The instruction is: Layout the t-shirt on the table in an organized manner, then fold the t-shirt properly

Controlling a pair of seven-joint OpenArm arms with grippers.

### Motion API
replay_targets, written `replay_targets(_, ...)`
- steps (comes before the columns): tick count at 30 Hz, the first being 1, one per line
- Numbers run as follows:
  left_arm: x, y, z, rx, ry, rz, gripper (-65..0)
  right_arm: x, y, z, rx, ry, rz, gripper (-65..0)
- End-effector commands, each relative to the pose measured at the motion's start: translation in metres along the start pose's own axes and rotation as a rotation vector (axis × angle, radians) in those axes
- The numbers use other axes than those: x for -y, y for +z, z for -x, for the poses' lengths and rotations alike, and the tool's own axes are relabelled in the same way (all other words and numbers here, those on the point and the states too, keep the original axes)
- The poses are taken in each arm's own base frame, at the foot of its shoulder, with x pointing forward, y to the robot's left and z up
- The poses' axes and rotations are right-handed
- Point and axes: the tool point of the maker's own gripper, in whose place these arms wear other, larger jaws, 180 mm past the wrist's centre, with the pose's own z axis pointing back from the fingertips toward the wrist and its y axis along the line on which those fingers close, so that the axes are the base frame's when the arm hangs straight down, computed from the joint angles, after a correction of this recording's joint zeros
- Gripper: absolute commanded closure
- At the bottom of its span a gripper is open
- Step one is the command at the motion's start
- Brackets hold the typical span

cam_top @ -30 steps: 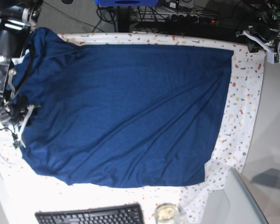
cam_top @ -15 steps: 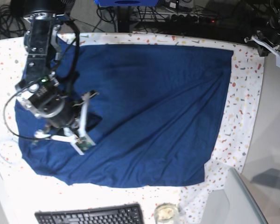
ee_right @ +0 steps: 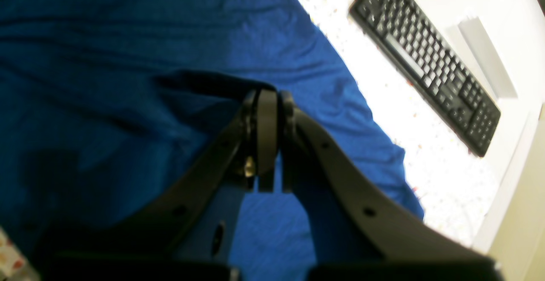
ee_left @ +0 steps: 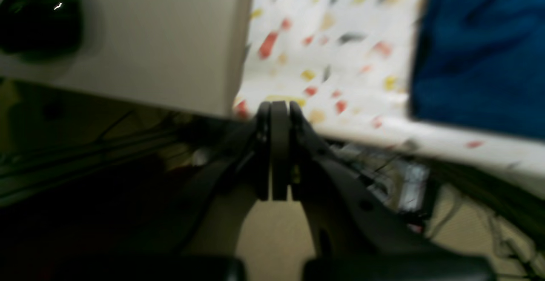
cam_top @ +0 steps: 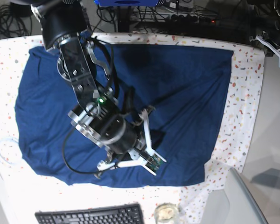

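The dark navy t-shirt (cam_top: 186, 84) lies spread over most of the speckled table (cam_top: 245, 93), with creases running from its middle toward the far right corner. My right gripper (cam_top: 147, 112) reaches over the shirt's middle. In the right wrist view the right gripper (ee_right: 266, 98) is shut, and a raised dark fold of the t-shirt (ee_right: 106, 38) runs up into its tips. My left gripper (cam_top: 273, 46) hangs off the table's far right corner. In the left wrist view the left gripper (ee_left: 279, 110) is shut on nothing, past the table (ee_left: 323, 38) edge, with the t-shirt (ee_left: 481, 51) at the upper right.
A black keyboard (cam_top: 91, 215) (ee_right: 425, 64) lies at the front edge beside a small glass jar (cam_top: 166, 212). A plain grey surface (cam_top: 275, 116) (ee_left: 127, 38) borders the cloth on the right, with a grey box (cam_top: 233, 200) at the front right. Cables hang behind the table.
The right arm has swung from the shirt's left edge to over its middle and front. New creases radiate from its tips. The left arm has barely moved.
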Motion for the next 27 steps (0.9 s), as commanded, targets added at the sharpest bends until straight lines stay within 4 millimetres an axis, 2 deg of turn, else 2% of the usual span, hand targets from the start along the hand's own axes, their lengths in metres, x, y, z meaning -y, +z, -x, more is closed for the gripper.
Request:
replay_targets(1,-0.008,0.002,-0.017,0.047,-0.016,-0.025,0.0,0.006,0.000,-0.023,0.069,0.006,0.016,-0.8)
replay_targets(6,-0.010,0.001,-0.013,0.016,-0.048,-0.061,0.0,0.004,-0.016,-0.033,0.098,0.035,-0.007,-0.8)
replay_targets(12,-0.010,0.000,-0.013,0.013,-0.053,-0.062,0.0,-0.005,-0.026,-0.060,0.171,-0.013,-0.105,-0.8)
replay_targets(20,-0.011,0.001,-0.012,0.009,-0.055,-0.068,0.0,0.008,-0.037,-0.092,0.256,-0.151,-0.167,-0.8)
replay_targets(24,-0.011,0.001,-0.012,0.009,-0.055,-0.068,0.0,0.010,-0.045,-0.101,0.283,-0.183,-0.203,-0.9)
replay_targets(27,-0.011,0.001,-0.012,0.009,-0.054,-0.067,0.0,0.009,-0.054,-0.096,0.263,-0.205,-0.227,-0.9)
